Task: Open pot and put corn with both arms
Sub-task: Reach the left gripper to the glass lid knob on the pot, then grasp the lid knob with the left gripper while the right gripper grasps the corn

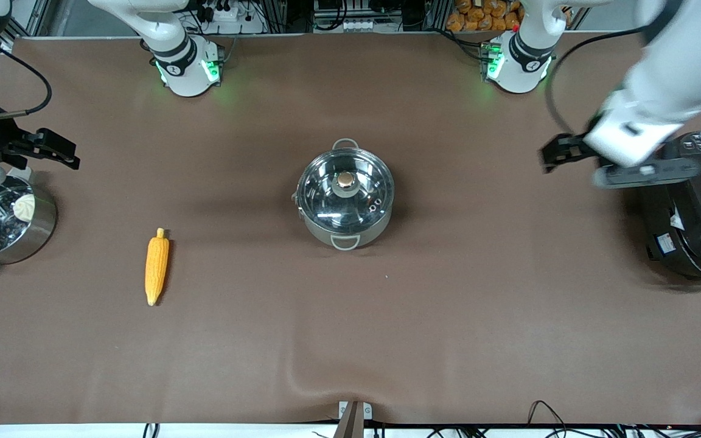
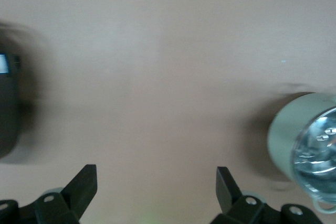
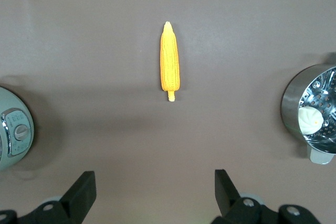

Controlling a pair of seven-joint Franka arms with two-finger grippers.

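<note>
With the glass lid [image 1: 345, 182] on the pot [image 1: 345, 204] and the corn cob [image 1: 156, 266] toward the right arm's end, we hold the left gripper [image 1: 552, 153] beside the rice cooker [image 1: 694, 207] and the right gripper [image 1: 52, 148] above the steamer pot [image 1: 3, 220], both spread wide and empty, ready to share lid and cob.

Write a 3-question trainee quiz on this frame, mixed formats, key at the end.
1. True or false: the glass lid sits on the pot.
2. Which is nearer the front camera, the corn or the pot?
3. Multiple choice: the left tool is (A) shut on the lid knob, (B) open over bare table between the pot and the black rice cooker, (C) holding the corn.

Key
1. True.
2. The corn.
3. B. The right tool is also open and holds nothing, up by the steamer pot.
</note>
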